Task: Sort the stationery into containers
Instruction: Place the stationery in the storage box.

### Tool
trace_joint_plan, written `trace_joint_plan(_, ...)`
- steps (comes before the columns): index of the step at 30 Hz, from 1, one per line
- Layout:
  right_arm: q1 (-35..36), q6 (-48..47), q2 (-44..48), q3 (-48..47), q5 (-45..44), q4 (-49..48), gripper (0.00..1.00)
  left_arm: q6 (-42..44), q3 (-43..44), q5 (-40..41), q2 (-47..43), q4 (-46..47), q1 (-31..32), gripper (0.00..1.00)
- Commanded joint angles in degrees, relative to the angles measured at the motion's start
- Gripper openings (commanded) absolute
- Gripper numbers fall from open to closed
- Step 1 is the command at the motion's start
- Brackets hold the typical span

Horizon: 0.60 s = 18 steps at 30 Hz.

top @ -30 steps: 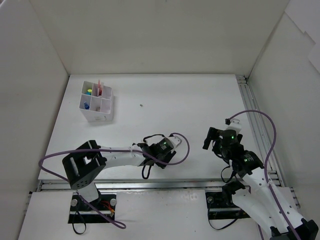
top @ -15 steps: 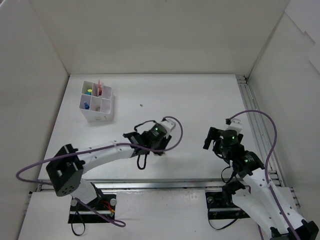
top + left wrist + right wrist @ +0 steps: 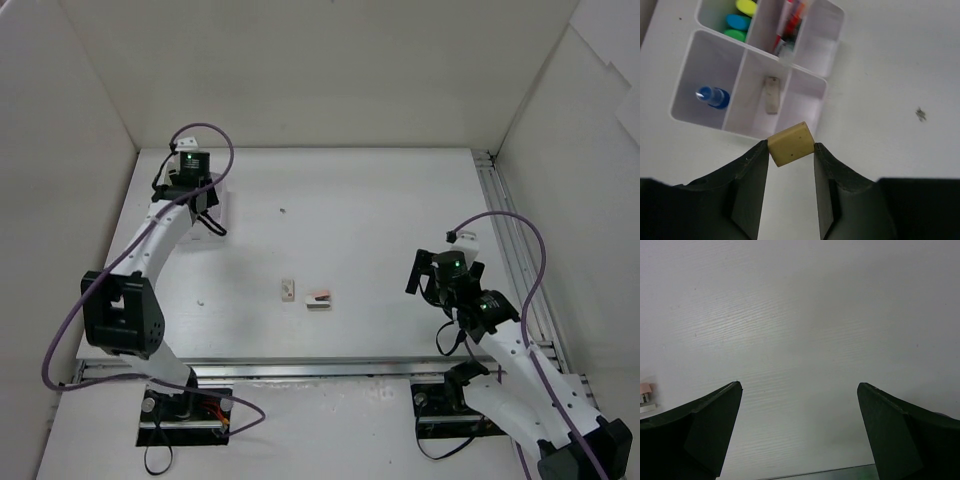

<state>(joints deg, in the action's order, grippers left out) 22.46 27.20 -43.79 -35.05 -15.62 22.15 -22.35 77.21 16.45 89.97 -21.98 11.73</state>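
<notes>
My left gripper [image 3: 789,148] is shut on a beige eraser [image 3: 790,141], held above the near edge of the white compartment box [image 3: 833,54]. Inside the box lie yellow [image 3: 746,6], blue [image 3: 737,22] and green [image 3: 732,35] highlighters, red pens [image 3: 790,25], a blue-capped tube [image 3: 713,96] and a pale eraser [image 3: 772,95]. In the top view the left gripper [image 3: 197,200] covers most of the box [image 3: 224,212]. A white eraser [image 3: 289,290] and a pink eraser [image 3: 319,300] lie on the table. My right gripper [image 3: 445,263] stands open over bare table, its jaws wide in the right wrist view [image 3: 799,385].
White walls close the table on three sides. A metal rail [image 3: 505,240] runs along the right edge. A small dark speck [image 3: 283,210] marks the table right of the box. The pink eraser [image 3: 645,389] shows at the left edge of the right wrist view.
The left arm has swung from the front centre to the far left over the box, carrying the beige eraser. Two erasers it covered are now uncovered. The right arm has barely moved.
</notes>
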Motion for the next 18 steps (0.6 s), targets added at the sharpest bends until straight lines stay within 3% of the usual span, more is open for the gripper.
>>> trace_joint_plan(1, -0.57, 0.13, -2.35, -3.18, -4.07, -1.59, 0.98, -1.03, 6.98, 1.13, 5.02, -2.36, -5.04, 0.34)
trace_joint_plan(12, -1.19, -0.04, -7.19, -5.3, -3.28, -1.5, 0.98, -0.85, 17.45, -1.06, 17.16, -4.13, -12.77, 0.4)
trace_joint_plan(16, -1.1, -1.27, -6.66, -5.38, -1.0, -1.5, 0.98, -0.68, 13.69, -5.72, 14.97, -1.67, -13.48, 0.7)
trace_joint_plan(18, -1.19, -2.15, -6.31, -5.56, 0.23, -1.5, 0.98, -0.15, 12.18, -6.43, 12.61, -0.79, -12.96, 0.77)
